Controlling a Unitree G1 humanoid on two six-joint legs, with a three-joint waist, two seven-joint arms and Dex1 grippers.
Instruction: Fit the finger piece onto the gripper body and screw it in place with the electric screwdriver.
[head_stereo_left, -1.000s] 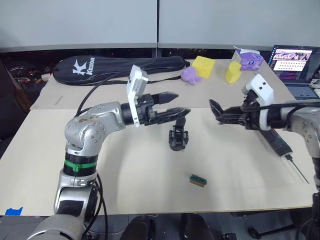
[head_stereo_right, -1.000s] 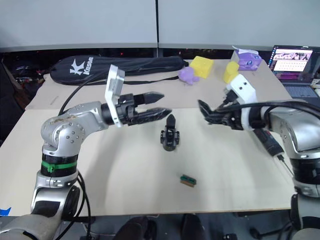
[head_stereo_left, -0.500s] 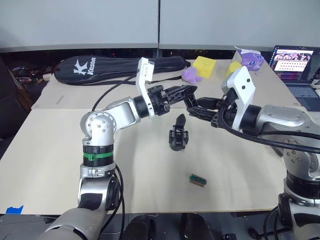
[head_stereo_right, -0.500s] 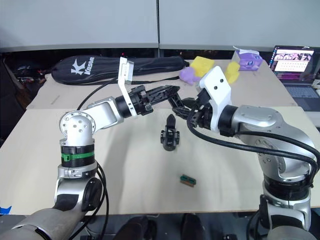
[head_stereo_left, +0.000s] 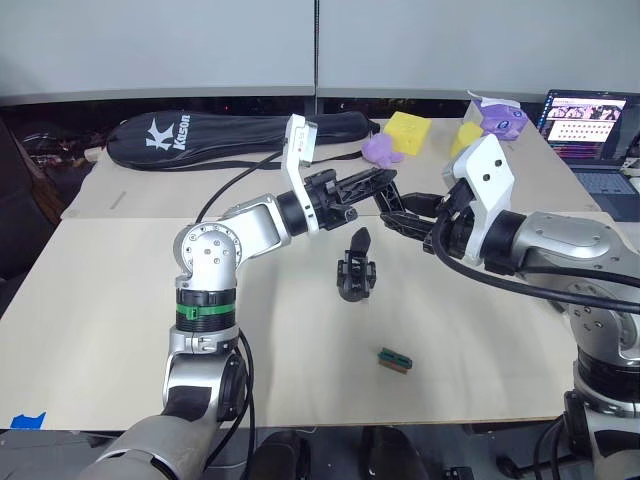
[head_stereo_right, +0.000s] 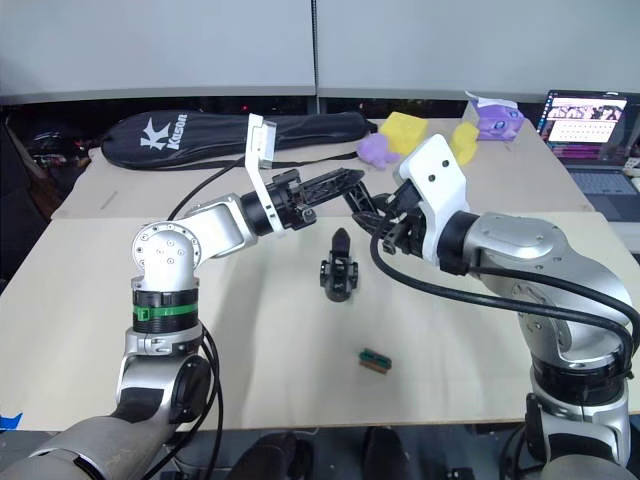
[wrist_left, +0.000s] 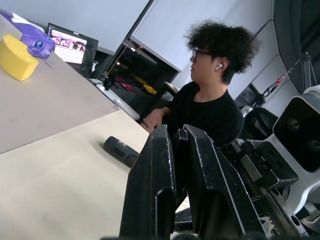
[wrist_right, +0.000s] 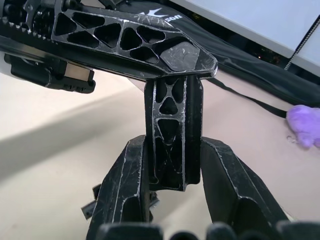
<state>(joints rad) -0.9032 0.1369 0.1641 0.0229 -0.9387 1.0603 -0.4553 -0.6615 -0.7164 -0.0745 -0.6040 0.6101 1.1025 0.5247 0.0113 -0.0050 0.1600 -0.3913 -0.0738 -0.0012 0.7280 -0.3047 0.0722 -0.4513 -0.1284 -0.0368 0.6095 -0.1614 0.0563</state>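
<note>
Right gripper (head_stereo_left: 392, 215) letting go of the finger piece (wrist_right: 172, 135); fitting not yet begun.
Left gripper (head_stereo_left: 384, 181), nearly closed, is pinching its top end above the gripper body (head_stereo_left: 356, 272); the electric screwdriver (wrist_left: 120, 150) is lying unused on the table (head_stereo_left: 120, 300).

Where the left gripper (head_stereo_left: 386, 186) and right gripper (head_stereo_left: 388, 213) meet it's just a black tangle from the head views. From the right wrist, the finger piece (wrist_right: 172, 135) sits between the right fingers (wrist_right: 125, 175), but its top end is hidden behind the left gripper. The gripper body (wrist_right: 92, 207) barely peeks out behind those fingers. The electric screwdriver (wrist_left: 119, 149) is half covered by the left gripper, bit end hidden. The laptop (head_stereo_left: 590, 125) is cut off at the edge. The green block (head_stereo_left: 396, 360) is too small for detail.
</note>
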